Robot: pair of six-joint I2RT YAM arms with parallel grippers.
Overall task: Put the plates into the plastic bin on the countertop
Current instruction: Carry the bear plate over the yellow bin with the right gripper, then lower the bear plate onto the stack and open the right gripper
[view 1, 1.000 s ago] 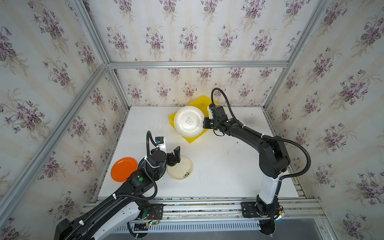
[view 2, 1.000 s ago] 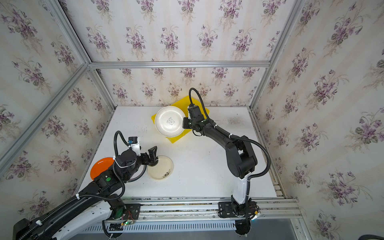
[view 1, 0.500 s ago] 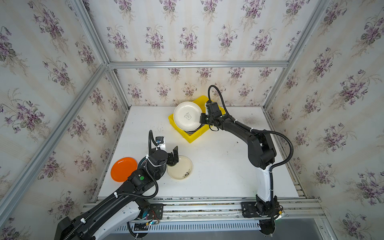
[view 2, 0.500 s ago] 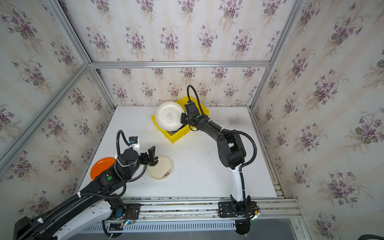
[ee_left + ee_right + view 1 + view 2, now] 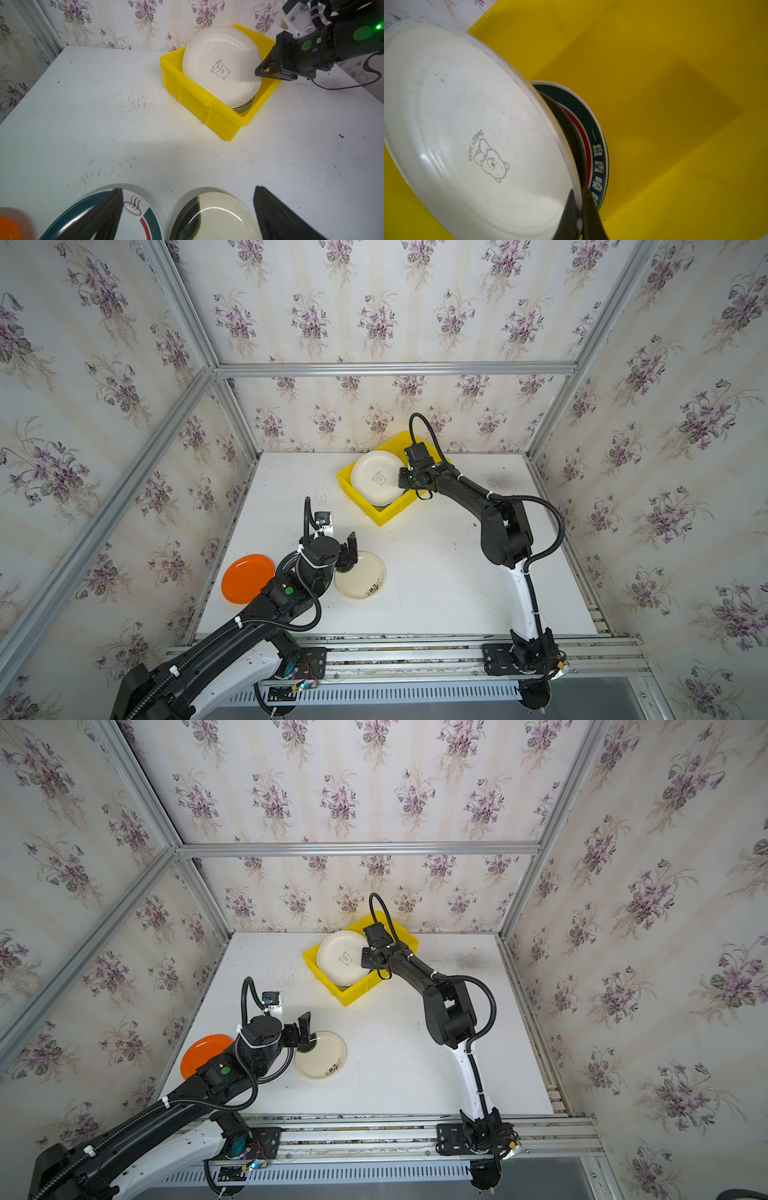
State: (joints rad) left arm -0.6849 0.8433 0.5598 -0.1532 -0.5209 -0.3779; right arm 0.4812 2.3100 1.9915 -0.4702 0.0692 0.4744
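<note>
White bear plate lowered into the bin, still pinched

The right gripper (image 5: 579,192) stays clamped on the rim of the round white plate with a small bear print (image 5: 471,128). Over the last second the plate has come down into the bright yellow rectangular plastic bin (image 5: 395,510), upper centre of both top views, and now leans tilted on the stacked green-rimmed plates (image 5: 598,145); release looks next. The left gripper (image 5: 188,189), spread wide and empty, hovers over a glossy cream plate (image 5: 360,577) on the white countertop (image 5: 436,593), lower centre.

The white plate (image 5: 446,99) reads "SWEET DEAR".
</note>
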